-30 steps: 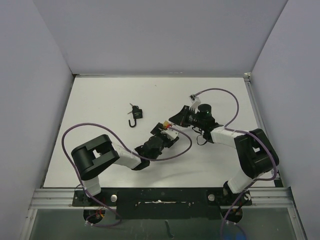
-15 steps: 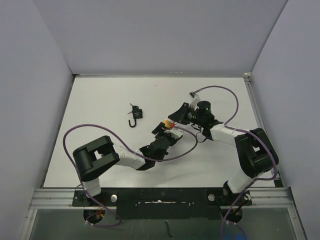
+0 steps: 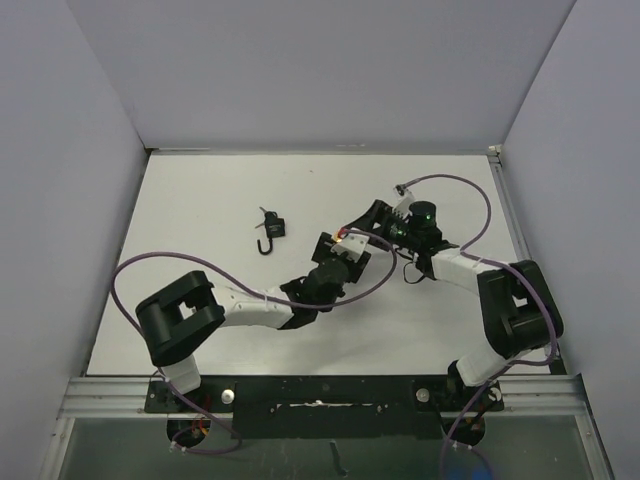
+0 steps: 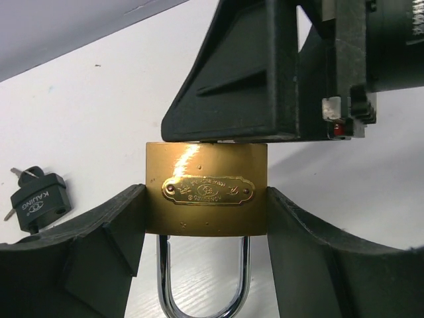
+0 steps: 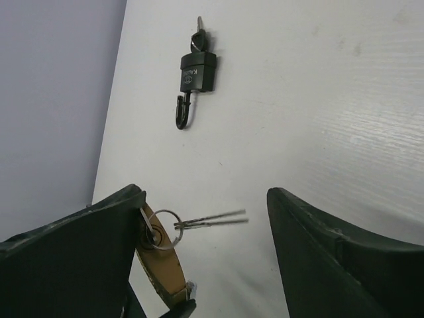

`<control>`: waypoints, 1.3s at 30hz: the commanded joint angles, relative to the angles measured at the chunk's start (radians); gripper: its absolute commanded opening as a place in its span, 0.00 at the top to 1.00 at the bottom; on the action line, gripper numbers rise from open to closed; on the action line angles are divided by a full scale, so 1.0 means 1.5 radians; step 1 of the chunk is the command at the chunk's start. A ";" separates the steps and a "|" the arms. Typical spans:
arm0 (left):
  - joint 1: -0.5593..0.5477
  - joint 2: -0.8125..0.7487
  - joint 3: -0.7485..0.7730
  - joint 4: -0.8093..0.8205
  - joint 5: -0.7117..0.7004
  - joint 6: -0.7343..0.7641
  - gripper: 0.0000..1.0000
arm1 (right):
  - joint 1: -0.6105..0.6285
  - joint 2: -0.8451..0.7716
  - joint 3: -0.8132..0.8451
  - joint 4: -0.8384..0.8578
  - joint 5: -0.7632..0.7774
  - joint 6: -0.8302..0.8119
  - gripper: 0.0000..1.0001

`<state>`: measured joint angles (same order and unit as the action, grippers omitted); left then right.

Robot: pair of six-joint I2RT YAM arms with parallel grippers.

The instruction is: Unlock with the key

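My left gripper (image 4: 207,218) is shut on a brass padlock (image 4: 207,189), one finger on each side of its body, and holds it above the table (image 3: 200,200). Its chrome shackle (image 4: 202,291) points back toward the wrist, and both legs meet the body. A key (image 5: 147,222) sits in the keyhole, with a ring (image 5: 163,228) and two spare keys (image 5: 215,218) sticking out. My right gripper (image 5: 205,218) stands open just beyond the padlock's keyhole end, its left finger (image 5: 79,258) beside the key. In the top view the two grippers (image 3: 338,250) (image 3: 368,220) meet at mid-table.
A small black padlock (image 3: 270,228) with its own keys and an open hook lies on the table to the left of both grippers; it also shows in the wrist views (image 5: 197,71) (image 4: 40,199). Purple cables (image 3: 450,185) loop over both arms. Walls enclose three sides.
My right gripper has opened and let go of the key, which stays in the brass padlock. The left arm has carried the padlock up and to the right; the right wrist has drawn back slightly.
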<state>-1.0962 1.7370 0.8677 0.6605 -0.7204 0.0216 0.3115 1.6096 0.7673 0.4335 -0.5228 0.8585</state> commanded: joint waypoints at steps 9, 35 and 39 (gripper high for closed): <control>0.100 -0.047 0.209 -0.368 0.037 -0.238 1.00 | -0.089 -0.146 -0.021 -0.148 0.030 -0.085 0.16; 0.173 -0.007 0.309 -0.510 0.160 -0.380 1.00 | 0.062 -0.188 -0.070 -0.207 0.181 -0.223 0.12; 0.173 -0.012 0.310 -0.510 0.171 -0.402 1.00 | 0.071 -0.181 -0.092 -0.159 0.177 -0.205 0.12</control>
<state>-0.8425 1.7660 1.2564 -0.1837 -0.4610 -0.5243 0.4011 1.3479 0.6502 0.0734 -0.2783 0.5362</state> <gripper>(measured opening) 0.623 0.879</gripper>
